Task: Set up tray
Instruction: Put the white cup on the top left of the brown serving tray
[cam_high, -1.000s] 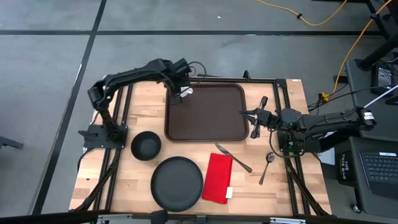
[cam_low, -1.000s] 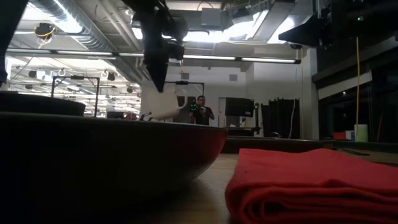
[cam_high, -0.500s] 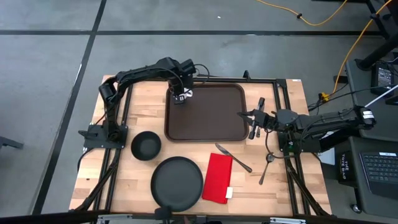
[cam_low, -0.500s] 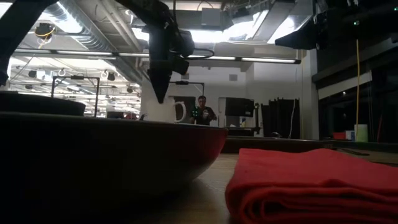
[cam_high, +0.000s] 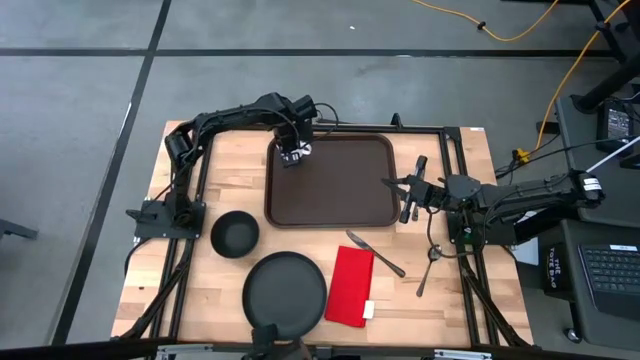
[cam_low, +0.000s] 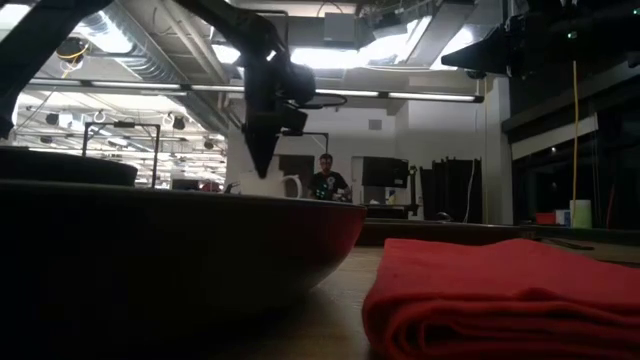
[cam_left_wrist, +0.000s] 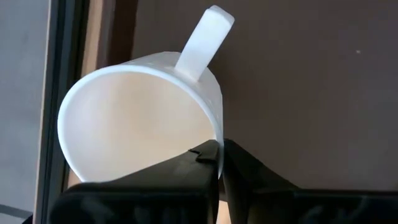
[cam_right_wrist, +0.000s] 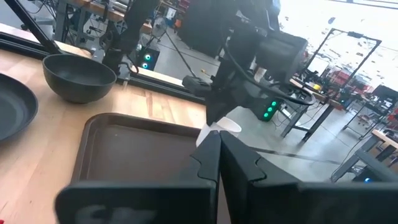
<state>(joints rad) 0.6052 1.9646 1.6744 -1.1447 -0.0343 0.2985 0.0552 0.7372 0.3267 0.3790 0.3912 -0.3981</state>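
The dark brown tray (cam_high: 335, 190) lies at the table's far middle. My left gripper (cam_high: 296, 152) is shut on a white mug (cam_left_wrist: 137, 118) over the tray's far left corner. The mug also shows in the low view (cam_low: 268, 185) below the gripper (cam_low: 262, 160). Whether the mug's base touches the tray, I cannot tell. My right gripper (cam_high: 405, 200) is shut and empty just off the tray's right edge, its fingers (cam_right_wrist: 214, 152) pointing toward the tray (cam_right_wrist: 130, 152). My left gripper pinches the mug's rim (cam_left_wrist: 219, 144) about a quarter turn round from the handle (cam_left_wrist: 202, 40), one finger inside the mug and one outside. The fingers come from above, pointing down. The mug sits mouth up below the fingers, over the tray.
On the near half of the table are a black bowl (cam_high: 234, 233), a round black plate (cam_high: 285, 293), a red folded napkin (cam_high: 350, 285), a knife (cam_high: 375, 253) and a spoon (cam_high: 428, 268). A person (cam_low: 323, 180) stands far back in the room.
My left gripper has gone down toward the tray's far left corner and slightly toward the table's right edge, still shut on the mug. The mug was tilted and higher; it now hangs lower and more upright.
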